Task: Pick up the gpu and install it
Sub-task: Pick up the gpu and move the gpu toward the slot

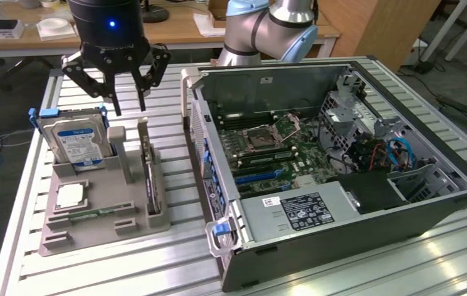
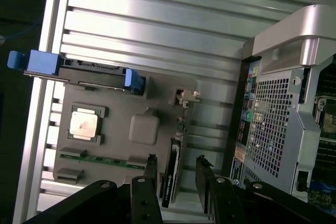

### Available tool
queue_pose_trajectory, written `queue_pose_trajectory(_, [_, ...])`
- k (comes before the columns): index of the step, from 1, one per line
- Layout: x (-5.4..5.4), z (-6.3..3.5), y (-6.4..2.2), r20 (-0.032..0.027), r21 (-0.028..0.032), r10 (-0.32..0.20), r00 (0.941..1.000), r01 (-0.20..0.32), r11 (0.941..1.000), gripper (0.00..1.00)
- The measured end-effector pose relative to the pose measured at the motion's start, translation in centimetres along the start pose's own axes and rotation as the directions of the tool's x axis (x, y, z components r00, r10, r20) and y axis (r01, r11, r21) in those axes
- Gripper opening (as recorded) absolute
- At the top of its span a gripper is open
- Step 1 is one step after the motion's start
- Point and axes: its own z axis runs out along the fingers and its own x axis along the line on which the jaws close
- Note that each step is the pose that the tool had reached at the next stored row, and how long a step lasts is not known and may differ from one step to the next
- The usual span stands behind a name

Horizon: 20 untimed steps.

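Claw point(image 2: 176, 160) first: hangs released, grasping nothing, over the graphics card point(image 2: 170, 177) (upright on edge in the grey tray point(image 2: 115, 114)), beside the open computer case point(image 2: 273, 129) on the bench point(image 2: 157, 24).

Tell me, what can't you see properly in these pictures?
- gpu: stands nearly edge-on in the grey holder in the exterior view, so its flat faces are turned away.
- Hard drive label, wrist view: seen from above, so hidden.
- Computer case inside, wrist view: cut off by the picture's edge.
- Sticker writing, exterior view: too small.
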Motion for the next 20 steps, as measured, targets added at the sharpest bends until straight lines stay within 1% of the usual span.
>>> queue_pose_trajectory(13, [0.00,0.10,-0.17,-0.0013,-0.0005,-0.027,0.9996,0.027,0.9996,0.43])
queue_pose_trajectory(20, [-0.30,0.18,-0.40,-0.0019,-0.0006,-0.033,0.9994,0.033,0.9994,0.43])
